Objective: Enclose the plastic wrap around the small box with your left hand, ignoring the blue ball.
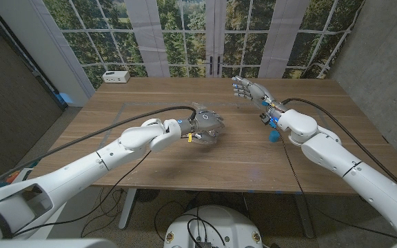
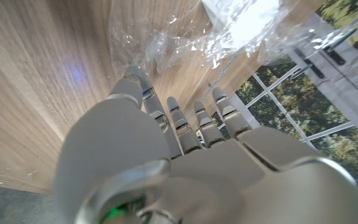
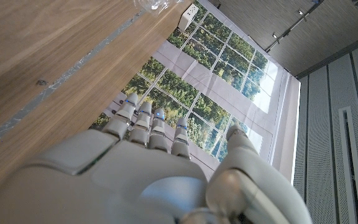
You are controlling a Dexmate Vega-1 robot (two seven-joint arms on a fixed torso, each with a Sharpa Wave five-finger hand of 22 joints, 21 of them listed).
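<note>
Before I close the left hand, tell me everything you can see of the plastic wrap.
The plastic wrap is a clear, crinkled film with bright glints, lying loosely bunched on the wooden table. In the left wrist view it spreads just beyond the left hand, whose fingers reach toward its near edge; whether they touch it is unclear. A white patch shows through the film, probably the small box. In the head view the left hand covers most of it.

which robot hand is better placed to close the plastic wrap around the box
The left robot hand: it hovers at the table's middle, its fingers reaching toward the crinkled clear plastic wrap just ahead. The right robot hand stands open near the far edge of the wooden table, away from the wrap.
</note>
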